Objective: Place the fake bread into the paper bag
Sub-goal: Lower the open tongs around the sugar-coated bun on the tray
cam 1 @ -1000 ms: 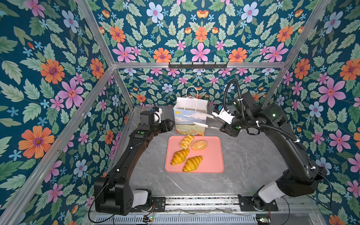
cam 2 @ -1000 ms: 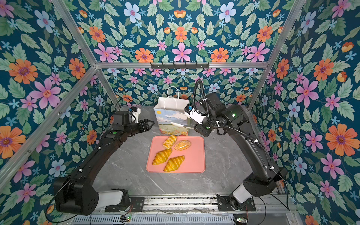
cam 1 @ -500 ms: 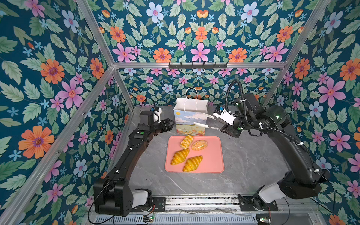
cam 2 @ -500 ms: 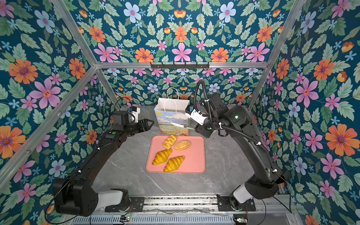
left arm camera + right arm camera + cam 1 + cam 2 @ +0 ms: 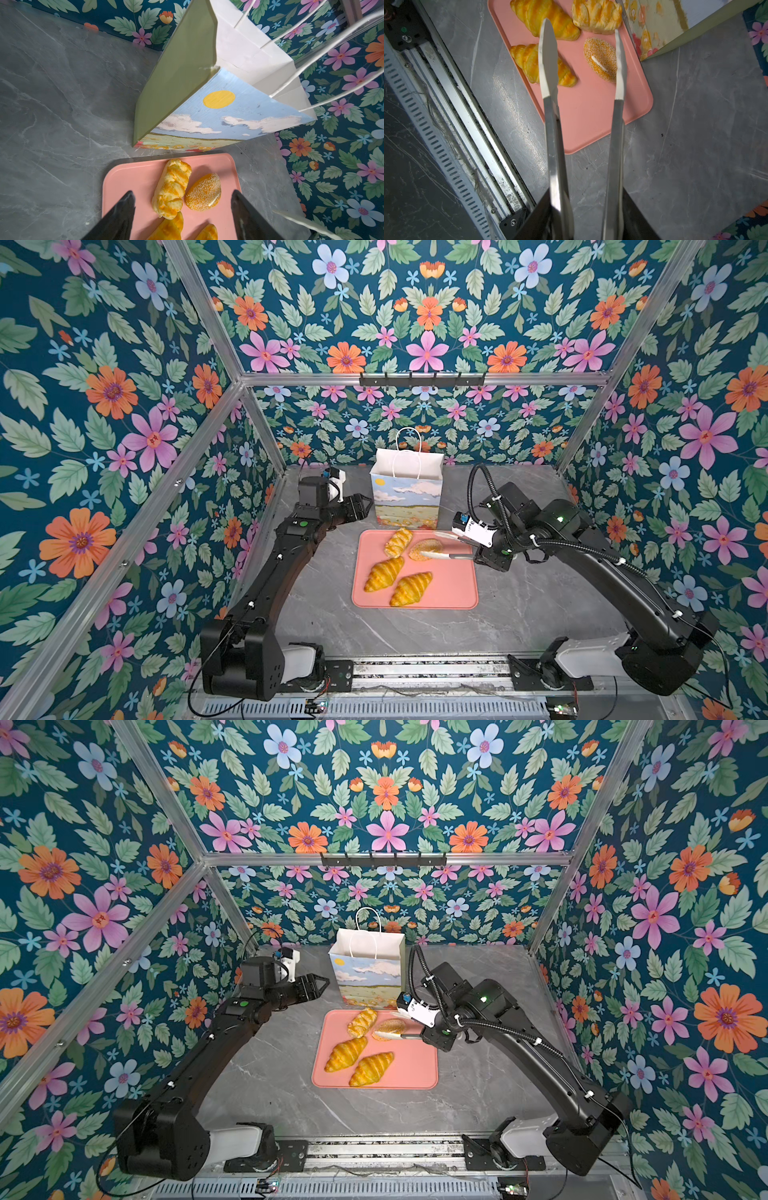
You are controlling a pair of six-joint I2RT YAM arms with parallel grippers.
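The fake bread lies on a pink tray (image 5: 453, 585): a braided piece (image 5: 398, 541), a speckled bun (image 5: 424, 549) and two croissants (image 5: 384, 573) (image 5: 410, 588). Behind the tray the paper bag (image 5: 406, 497) stands upright with its mouth open. My right gripper (image 5: 484, 547) is shut on metal tongs (image 5: 550, 124) with white tips. The tongs are spread, with the speckled bun (image 5: 600, 58) between their tips; whether they touch it I cannot tell. My left gripper (image 5: 365, 506) hangs open and empty just left of the bag; in the left wrist view it (image 5: 182, 194) looks down on the tray's back end.
Floral walls close the grey marble table (image 5: 519, 614) in on three sides. A metal rail (image 5: 415, 672) with both arm bases runs along the front edge. A black hook bar (image 5: 422, 379) is mounted high on the back wall.
My right arm has swung away from the bag's right side and lowered the tongs over the tray, to the speckled bun. The left arm has not moved.
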